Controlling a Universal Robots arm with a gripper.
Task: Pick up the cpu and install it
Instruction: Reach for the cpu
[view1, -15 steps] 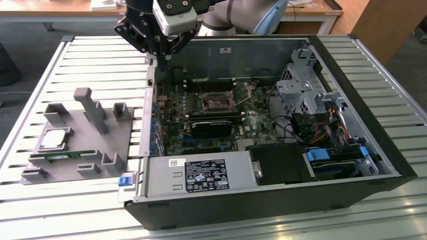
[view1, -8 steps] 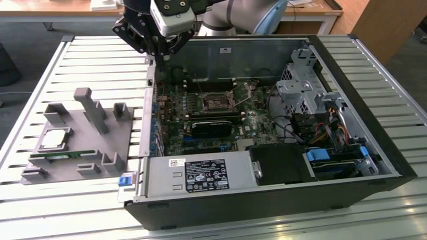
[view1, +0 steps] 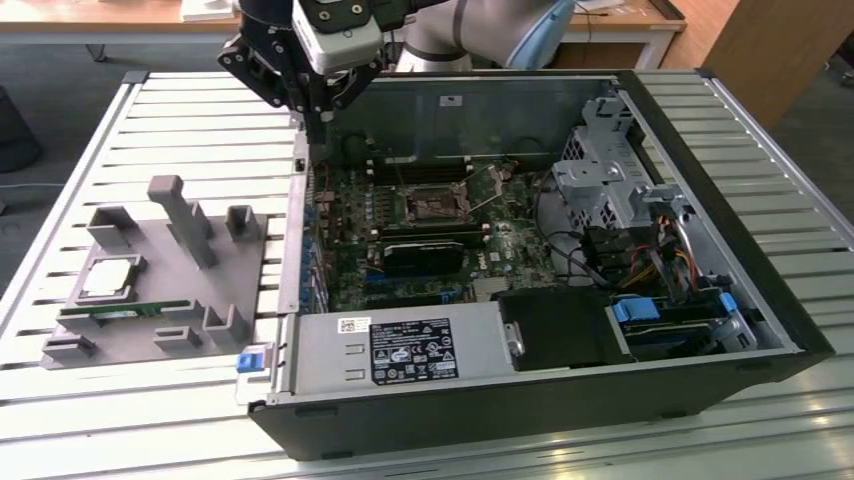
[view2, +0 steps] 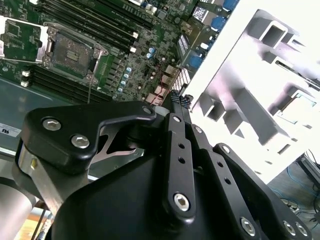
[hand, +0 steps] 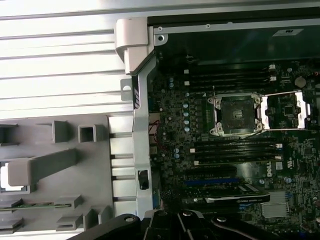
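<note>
The cpu (view1: 107, 279), a small silver square, lies in a pocket of the grey holder (view1: 160, 290) on the slatted table, at the exterior view's left. My gripper (view1: 322, 103) hangs high over the left wall of the open computer case (view1: 561, 400), far from the cpu, with its black fingers together and nothing between them. The open motherboard socket (view1: 434, 207) sits inside the case with its metal frame lifted; both wrist views show the socket (hand: 237, 115) (view2: 70, 52). In the first wrist view the cpu (hand: 7, 177) is a bright patch at the picture's edge.
A green memory stick (view1: 127, 312) lies in the holder near the cpu. Upright grey posts (view1: 180, 215) stand on the holder. Inside the case are a drive cage (view1: 607, 175), cables (view1: 667, 265) and a power supply (view1: 400, 350). A table (view1: 627, 20) stands behind the arm.
</note>
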